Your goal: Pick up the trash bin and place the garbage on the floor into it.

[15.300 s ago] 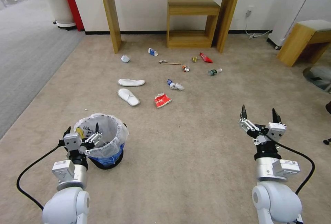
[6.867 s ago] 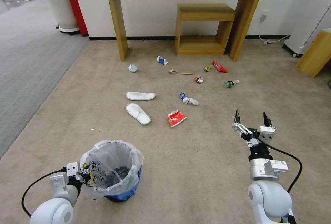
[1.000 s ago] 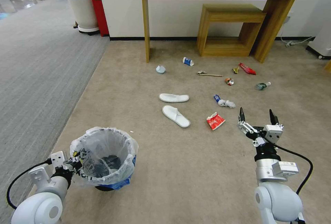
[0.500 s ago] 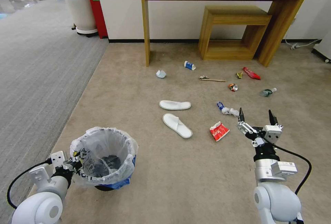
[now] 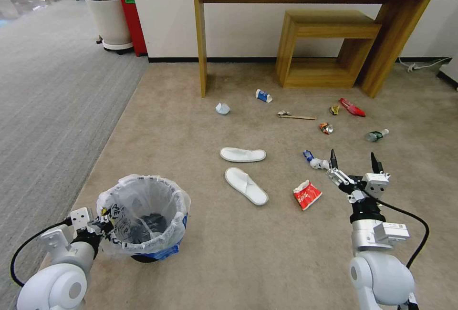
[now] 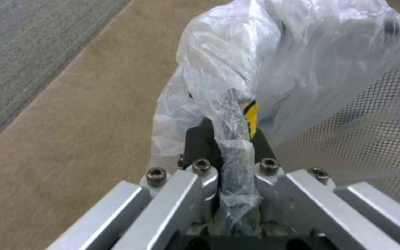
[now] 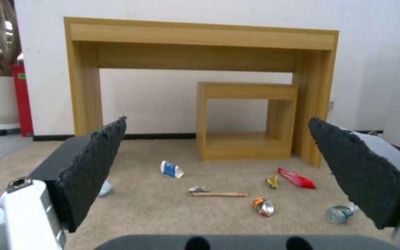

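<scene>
The left gripper (image 5: 98, 224) was clamped on the bag-lined rim of the trash bin (image 5: 143, 217), carried at the head view's seven o'clock above the floor (image 5: 229, 262). The right gripper (image 5: 354, 172), at four o'clock, hung with fingers apart and empty. Against half a second before, the garbage had slid lower in that view while both arms kept their places, which indicates the base had advanced. The red-white carton (image 5: 307, 194) now lay at the gripper's nine o'clock, the crumpled paper (image 5: 316, 161) at its eleven, the slippers (image 5: 244, 171) further left. No litter was yet binned; pickup range appeared nearly reached.
</scene>
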Controlling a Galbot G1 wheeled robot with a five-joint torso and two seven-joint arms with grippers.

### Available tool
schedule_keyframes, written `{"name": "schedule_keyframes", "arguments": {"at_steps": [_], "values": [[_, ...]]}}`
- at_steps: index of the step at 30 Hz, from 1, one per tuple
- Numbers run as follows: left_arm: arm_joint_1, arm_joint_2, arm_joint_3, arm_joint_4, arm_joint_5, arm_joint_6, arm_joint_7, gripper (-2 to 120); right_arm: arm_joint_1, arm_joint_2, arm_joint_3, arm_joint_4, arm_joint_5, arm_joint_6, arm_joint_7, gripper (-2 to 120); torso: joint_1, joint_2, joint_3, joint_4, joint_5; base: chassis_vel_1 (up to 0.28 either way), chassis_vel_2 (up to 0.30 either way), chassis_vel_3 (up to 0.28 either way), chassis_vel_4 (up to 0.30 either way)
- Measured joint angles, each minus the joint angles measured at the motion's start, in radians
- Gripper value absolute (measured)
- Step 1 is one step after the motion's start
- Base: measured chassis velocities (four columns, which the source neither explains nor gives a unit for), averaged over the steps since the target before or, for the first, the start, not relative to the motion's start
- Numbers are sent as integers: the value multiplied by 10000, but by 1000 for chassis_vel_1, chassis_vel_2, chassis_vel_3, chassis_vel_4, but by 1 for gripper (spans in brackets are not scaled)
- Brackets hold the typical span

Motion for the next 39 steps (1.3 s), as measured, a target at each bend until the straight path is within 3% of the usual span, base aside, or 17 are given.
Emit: {"name": "schedule_keyframes", "arguments": {"at_steps": [30,39], "values": [[-16,-66,45,74,59,-38,-1,3,3,-71,-32,-75,0,12,-2,100,1,0,0,0,1,-105,105,105,-107],[-19,-89,110,167,178,-108,29,3,45,-604,-189,-19,852,-1099,-45,100,1,0,0,0,0,-48,62,61,-64]]}}
